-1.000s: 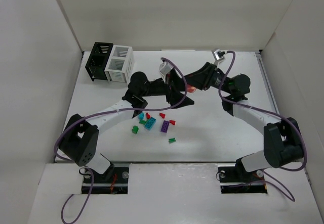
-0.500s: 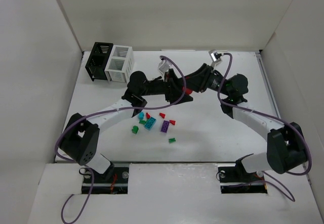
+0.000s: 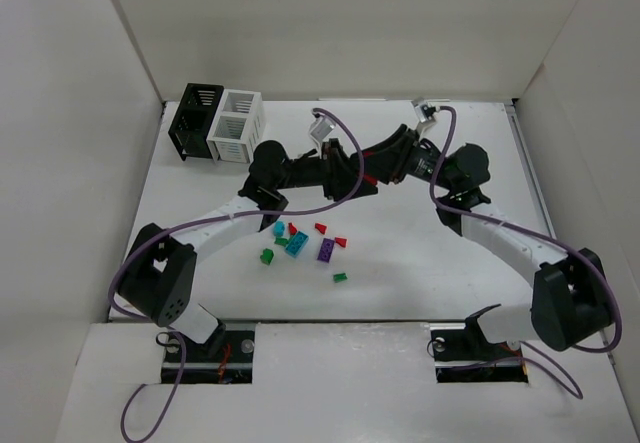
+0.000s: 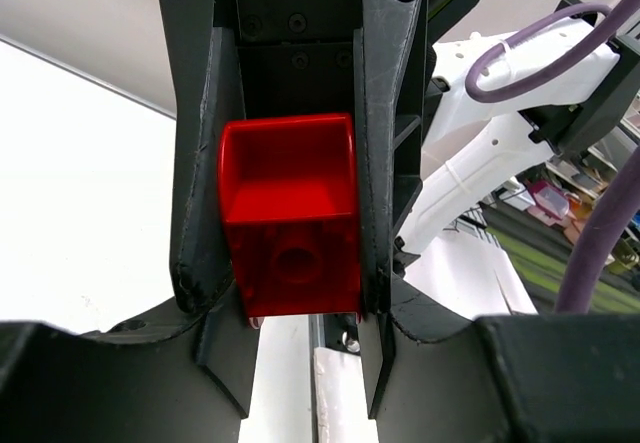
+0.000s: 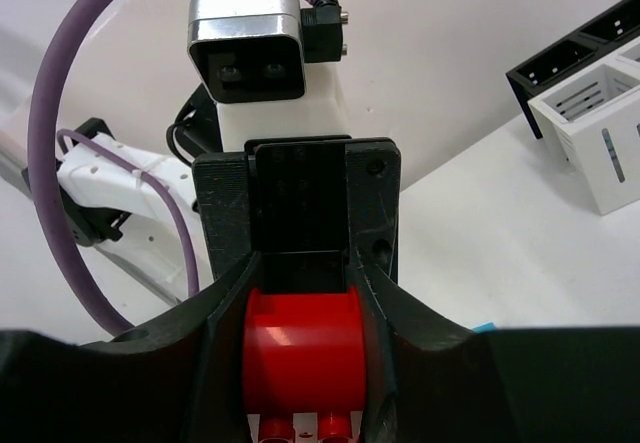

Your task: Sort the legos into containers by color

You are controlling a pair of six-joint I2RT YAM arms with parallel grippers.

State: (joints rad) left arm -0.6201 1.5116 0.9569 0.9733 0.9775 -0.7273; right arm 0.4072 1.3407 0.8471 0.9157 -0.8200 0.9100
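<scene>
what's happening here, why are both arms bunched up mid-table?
Both grippers meet above the table, each closed on the same red lego: the left gripper from one side, the right gripper from the other. It looks like a handover or a pull-apart; I can't tell which. The other legos lie loose below. The black bin and white bin sit back left.

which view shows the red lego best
The left wrist view: the red lego sits large, sharp and whole near the picture's centre. The right wrist view shows it low down, partly cut off by the bottom edge. The top external view shows only a small red speck among black parts.
</scene>
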